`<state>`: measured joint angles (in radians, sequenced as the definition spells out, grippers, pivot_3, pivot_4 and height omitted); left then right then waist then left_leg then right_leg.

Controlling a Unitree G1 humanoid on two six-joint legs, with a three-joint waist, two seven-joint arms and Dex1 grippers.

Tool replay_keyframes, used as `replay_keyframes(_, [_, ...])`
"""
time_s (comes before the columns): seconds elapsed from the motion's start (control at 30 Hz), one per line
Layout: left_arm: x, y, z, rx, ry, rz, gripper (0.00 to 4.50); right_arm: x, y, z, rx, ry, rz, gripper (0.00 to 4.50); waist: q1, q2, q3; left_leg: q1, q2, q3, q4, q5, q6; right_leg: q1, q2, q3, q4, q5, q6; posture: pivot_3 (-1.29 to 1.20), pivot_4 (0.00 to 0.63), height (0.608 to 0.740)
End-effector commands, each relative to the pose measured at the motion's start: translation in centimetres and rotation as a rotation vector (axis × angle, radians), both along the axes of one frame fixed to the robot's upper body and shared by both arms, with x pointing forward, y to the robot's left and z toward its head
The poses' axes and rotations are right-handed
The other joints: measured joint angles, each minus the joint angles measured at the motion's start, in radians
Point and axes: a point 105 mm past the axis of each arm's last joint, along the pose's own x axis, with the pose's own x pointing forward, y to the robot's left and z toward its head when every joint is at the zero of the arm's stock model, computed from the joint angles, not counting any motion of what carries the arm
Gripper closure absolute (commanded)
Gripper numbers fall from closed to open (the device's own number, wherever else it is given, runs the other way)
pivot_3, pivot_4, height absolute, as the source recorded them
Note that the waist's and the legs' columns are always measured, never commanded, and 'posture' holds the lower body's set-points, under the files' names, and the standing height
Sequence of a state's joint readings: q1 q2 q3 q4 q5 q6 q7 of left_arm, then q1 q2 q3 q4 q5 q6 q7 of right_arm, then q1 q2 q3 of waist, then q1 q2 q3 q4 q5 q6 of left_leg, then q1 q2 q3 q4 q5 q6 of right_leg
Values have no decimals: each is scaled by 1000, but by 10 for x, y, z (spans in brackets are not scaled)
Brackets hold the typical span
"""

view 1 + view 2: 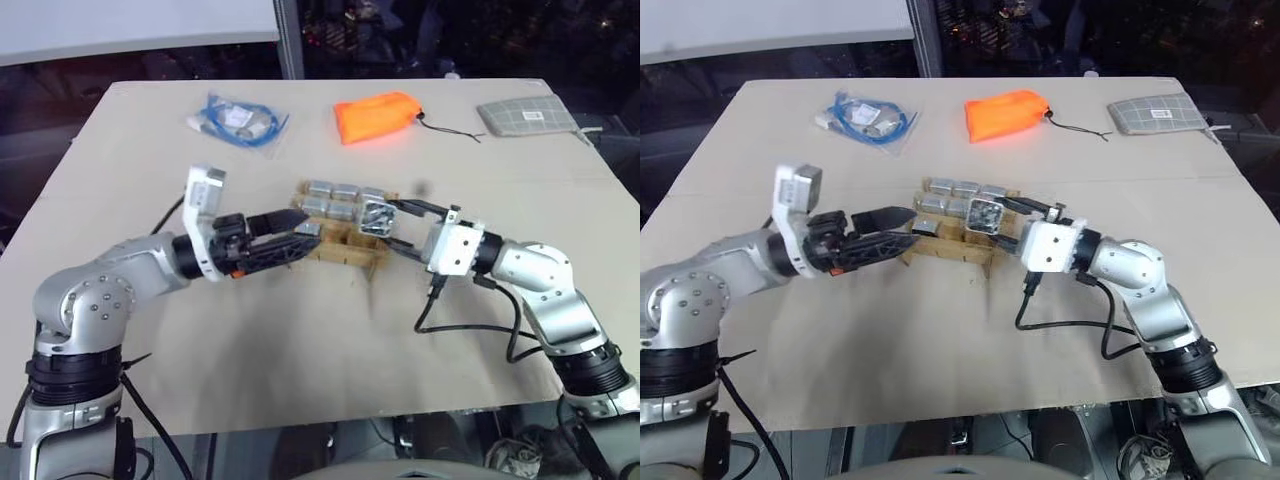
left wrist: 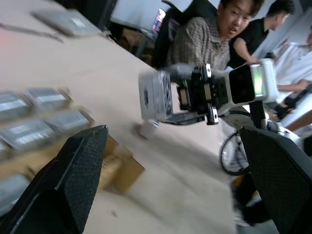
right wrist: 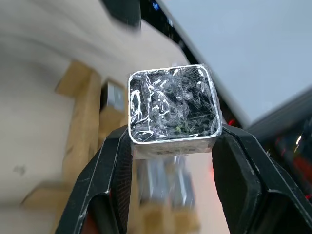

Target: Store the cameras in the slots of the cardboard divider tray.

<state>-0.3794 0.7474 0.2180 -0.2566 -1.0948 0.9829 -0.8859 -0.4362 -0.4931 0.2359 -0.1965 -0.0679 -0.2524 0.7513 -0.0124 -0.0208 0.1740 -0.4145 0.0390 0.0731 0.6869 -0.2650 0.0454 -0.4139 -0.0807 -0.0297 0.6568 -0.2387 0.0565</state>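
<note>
From the head views, the right gripper (image 1: 1002,212) pinches a camera (image 1: 986,215) just above the tray (image 1: 945,250), and more cameras (image 1: 331,190) sit in its slots. The left gripper (image 1: 296,237) is spread wide beside the tray. In the right wrist view, the camera's shiny face (image 3: 171,105) sits between both fingers (image 3: 109,170).

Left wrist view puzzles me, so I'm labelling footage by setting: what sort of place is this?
Probably an indoor robotics lab or workshop: seated people watch beside the cardboard-topped table, which holds a bagged blue cable and an orange pouch.
</note>
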Motion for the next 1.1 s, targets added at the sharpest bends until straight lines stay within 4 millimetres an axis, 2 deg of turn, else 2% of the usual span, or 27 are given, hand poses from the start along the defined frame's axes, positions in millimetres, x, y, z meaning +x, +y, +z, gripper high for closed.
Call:
replay_keyframes(0.03, [-1,-7,4,1,-13,-27,0,-8,11,17,23,-129,50,2686,1,0,0,0,0,0,0,0,0,0,0,0,0,0,0,0,150,740])
replay_keyframes(0.53, [1,-17,9,-23,-16,-76,0,-23,32,15,-15,-222,142,2686,0,0,0,0,0,0,0,0,0,0,0,0,0,0,0,0,150,740])
replay_keyframes(0.63, [1,-19,6,-9,-4,-82,746,-24,34,16,-14,-232,150,2686,1,0,0,0,0,0,0,0,0,0,-1,0,0,0,0,0,150,740])
replay_keyframes(0.7, [1,-19,6,-4,-1,-84,1576,-25,35,18,-12,-238,152,2686,1,0,0,0,0,0,0,0,0,0,-1,0,0,0,0,0,150,740])
replay_keyframes(0.83, [2,-19,6,-5,-2,-91,3617,-25,36,19,-6,-242,149,2686,1,0,0,0,0,0,0,0,0,0,0,0,0,0,0,0,150,740])
replay_keyframes(0.87, [2,-19,6,-1,-3,-91,3755,-25,36,19,-6,-243,148,2686,1,0,0,0,0,0,0,0,-1,0,0,-1,0,0,0,0,150,740])
replay_keyframes(1.1, [8,-20,8,12,-45,-83,3734,-21,35,22,7,-222,116,2686,1,0,0,0,-1,0,0,0,-1,0,0,-1,0,0,0,0,150,740])
